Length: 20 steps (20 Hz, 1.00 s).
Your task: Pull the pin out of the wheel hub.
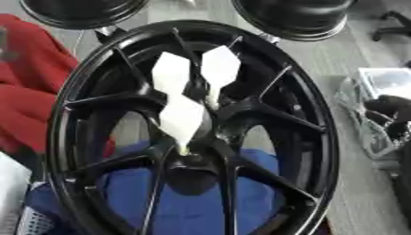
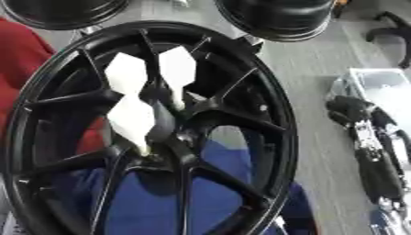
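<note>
A large black spoked wheel hub stands tilted and fills most of both views. Three white pins with flat diamond-shaped heads stick out near its centre: two side by side higher up and one lower, whose thin stem runs down toward the hub's middle. My right hand, black with silver parts, hangs at the right edge, well apart from the wheel and the pins and holding nothing. The tip of my left hand just shows at the left edge of the left eye view.
Two black round objects sit beyond the wheel's top. Red cloth lies at the left and blue cloth behind the lower spokes. A clear box stands on the grey floor at the right.
</note>
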Available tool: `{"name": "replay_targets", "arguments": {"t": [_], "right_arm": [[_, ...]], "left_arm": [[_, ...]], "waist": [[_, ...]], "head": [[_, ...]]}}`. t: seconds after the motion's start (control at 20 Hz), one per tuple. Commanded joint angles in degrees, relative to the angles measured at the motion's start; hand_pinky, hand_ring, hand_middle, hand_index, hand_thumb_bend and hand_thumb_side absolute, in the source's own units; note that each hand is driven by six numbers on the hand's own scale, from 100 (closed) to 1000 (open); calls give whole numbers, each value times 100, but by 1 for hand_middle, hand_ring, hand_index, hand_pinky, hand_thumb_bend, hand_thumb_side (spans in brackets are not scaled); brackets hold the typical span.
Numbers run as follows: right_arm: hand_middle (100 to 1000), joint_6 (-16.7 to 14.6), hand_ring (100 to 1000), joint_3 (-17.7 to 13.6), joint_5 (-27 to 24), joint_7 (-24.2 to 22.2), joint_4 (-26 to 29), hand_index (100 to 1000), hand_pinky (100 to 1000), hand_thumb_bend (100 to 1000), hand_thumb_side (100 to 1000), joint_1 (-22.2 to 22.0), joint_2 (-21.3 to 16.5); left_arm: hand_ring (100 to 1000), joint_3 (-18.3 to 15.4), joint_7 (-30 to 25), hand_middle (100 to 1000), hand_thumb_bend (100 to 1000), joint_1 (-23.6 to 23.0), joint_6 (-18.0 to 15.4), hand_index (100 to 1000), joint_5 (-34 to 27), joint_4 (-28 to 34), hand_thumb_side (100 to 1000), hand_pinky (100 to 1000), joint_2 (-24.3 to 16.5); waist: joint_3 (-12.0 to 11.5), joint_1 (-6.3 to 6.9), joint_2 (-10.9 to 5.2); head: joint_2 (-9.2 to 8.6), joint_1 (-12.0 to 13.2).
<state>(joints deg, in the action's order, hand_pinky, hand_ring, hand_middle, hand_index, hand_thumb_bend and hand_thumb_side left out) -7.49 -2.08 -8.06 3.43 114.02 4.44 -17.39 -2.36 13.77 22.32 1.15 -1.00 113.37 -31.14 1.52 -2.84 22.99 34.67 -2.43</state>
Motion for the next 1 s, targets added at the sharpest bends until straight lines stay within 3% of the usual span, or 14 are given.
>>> {"name": "replay_targets", "arguments": {"t": [0.05,0.5,1.0], "right_arm": [[695,-32,833,4,90,-20,57,753,869,100,701,-7,-79],[695,-90,833,41,193,-61,57,752,868,100,693,-86,-146],[695,-90,833,86,362,-55,57,752,868,100,699,-297,-142]], "left_arm": [[760,138,-315,612,527,71,55,663,197,122,543,648,-705],[760,410,-902,622,524,87,123,685,369,122,553,679,-2070],[755,880,-1547,625,516,90,17,701,388,122,553,707,-3252]], "waist": [[38,40,-99],[293,254,-185],[165,197,-273]], "head": [[-2,-23],[36,72],[201,115]]}}
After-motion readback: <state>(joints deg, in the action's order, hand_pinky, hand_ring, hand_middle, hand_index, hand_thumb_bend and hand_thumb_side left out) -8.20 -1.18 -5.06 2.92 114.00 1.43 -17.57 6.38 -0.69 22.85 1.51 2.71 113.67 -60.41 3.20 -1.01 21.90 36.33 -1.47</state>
